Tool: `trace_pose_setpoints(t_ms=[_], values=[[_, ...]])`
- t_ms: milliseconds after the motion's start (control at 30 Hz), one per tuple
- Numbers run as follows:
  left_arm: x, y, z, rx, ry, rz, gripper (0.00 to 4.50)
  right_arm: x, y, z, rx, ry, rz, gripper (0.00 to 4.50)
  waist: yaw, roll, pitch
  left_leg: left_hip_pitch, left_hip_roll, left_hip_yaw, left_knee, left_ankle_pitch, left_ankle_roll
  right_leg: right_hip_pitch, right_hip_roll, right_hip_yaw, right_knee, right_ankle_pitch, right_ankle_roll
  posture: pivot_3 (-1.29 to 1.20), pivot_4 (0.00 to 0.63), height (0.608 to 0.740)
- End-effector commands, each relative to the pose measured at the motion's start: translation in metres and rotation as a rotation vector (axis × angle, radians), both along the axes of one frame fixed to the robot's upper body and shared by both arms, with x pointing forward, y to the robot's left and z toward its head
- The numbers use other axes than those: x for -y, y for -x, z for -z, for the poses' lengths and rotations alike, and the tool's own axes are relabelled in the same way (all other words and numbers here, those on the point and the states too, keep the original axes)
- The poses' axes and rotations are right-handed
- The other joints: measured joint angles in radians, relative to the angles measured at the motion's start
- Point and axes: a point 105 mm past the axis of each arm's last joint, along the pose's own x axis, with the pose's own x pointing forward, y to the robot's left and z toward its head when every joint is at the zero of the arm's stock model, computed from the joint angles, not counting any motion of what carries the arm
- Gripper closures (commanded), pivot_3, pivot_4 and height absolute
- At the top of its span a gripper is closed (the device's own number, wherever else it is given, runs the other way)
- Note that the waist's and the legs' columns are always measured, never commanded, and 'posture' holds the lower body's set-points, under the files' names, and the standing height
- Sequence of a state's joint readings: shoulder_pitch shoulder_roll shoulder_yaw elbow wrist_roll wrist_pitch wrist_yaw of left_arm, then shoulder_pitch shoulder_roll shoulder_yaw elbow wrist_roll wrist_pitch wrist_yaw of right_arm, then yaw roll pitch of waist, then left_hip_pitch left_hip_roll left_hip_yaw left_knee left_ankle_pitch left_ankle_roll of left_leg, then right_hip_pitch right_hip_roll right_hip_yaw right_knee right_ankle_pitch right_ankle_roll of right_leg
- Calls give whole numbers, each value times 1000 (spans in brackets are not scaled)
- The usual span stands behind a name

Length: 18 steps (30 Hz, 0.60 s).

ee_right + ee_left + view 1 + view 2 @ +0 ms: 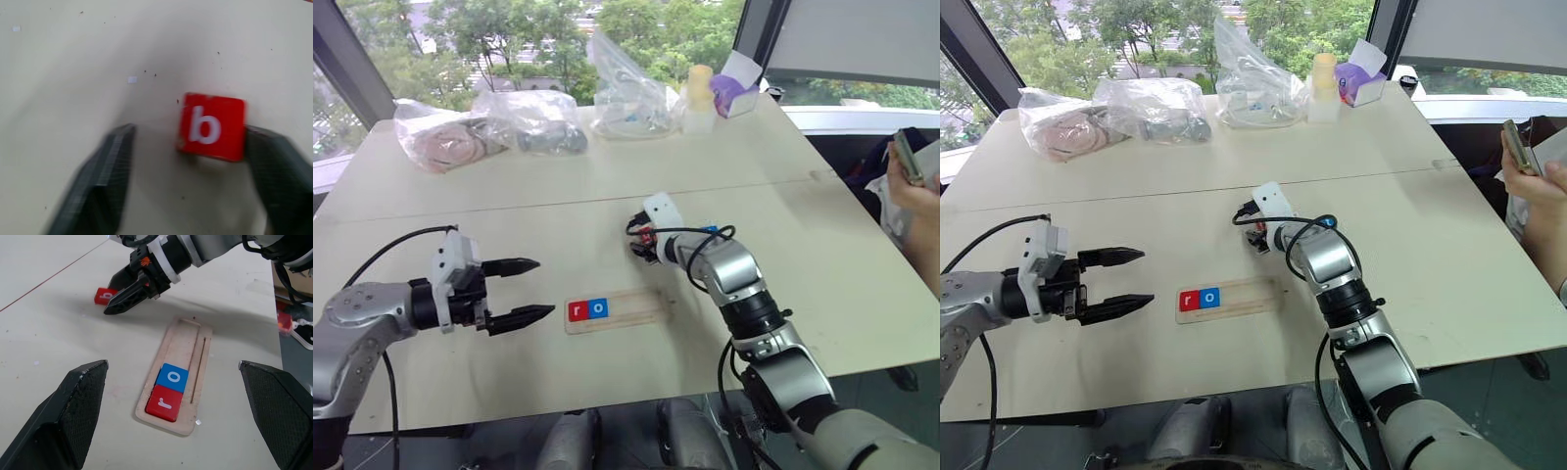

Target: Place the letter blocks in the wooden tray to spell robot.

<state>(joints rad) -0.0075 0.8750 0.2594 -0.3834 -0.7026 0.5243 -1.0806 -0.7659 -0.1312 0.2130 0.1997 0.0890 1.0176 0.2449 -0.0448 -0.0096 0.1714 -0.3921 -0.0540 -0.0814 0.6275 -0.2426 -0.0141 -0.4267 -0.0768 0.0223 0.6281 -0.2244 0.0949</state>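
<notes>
We see the wooden tray [615, 309] lying on the table [558, 211] in front of us, with a red r block [164, 404] at its left end and a blue o block [173, 377] touching it on the right; the remainder of the groove is bare. Our left gripper [521, 290] hovers just left of the tray, fingers spread wide and holding nothing. Beyond the tray, our right gripper [188, 164] is lowered to the tabletop around a red b block [212, 126]: one finger touches the block's edge, the other stands apart, so the grasp is not closed on it.
</notes>
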Motion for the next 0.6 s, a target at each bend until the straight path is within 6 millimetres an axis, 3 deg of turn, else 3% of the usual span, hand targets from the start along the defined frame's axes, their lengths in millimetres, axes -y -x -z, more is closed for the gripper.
trace_pose_setpoints(t_ms=[33,200,333,500,600], values=[[5,3,-6,29,10,22,0,-2,-2,-4,18,12,11,3382,0,0,0,0,0,0,0,0,0,0,0,0,0,0,0,0,150,740],[13,6,0,6,11,68,0,19,9,-20,59,42,26,3373,6,0,0,0,0,0,0,0,0,0,0,0,0,-1,0,0,150,740],[17,5,1,8,7,86,0,39,41,-35,47,29,12,3373,9,0,2,-2,-2,0,0,0,0,0,-3,0,-1,-2,2,0,150,740],[20,4,4,1,6,108,0,61,86,-27,-27,57,9,3373,5,0,2,-3,-2,0,0,0,0,0,-3,-1,-3,-3,2,0,150,740],[21,5,4,1,7,111,0,69,97,-25,-36,75,25,3373,1,0,2,-3,-1,0,0,0,0,0,-3,0,-3,-3,2,0,150,740]])
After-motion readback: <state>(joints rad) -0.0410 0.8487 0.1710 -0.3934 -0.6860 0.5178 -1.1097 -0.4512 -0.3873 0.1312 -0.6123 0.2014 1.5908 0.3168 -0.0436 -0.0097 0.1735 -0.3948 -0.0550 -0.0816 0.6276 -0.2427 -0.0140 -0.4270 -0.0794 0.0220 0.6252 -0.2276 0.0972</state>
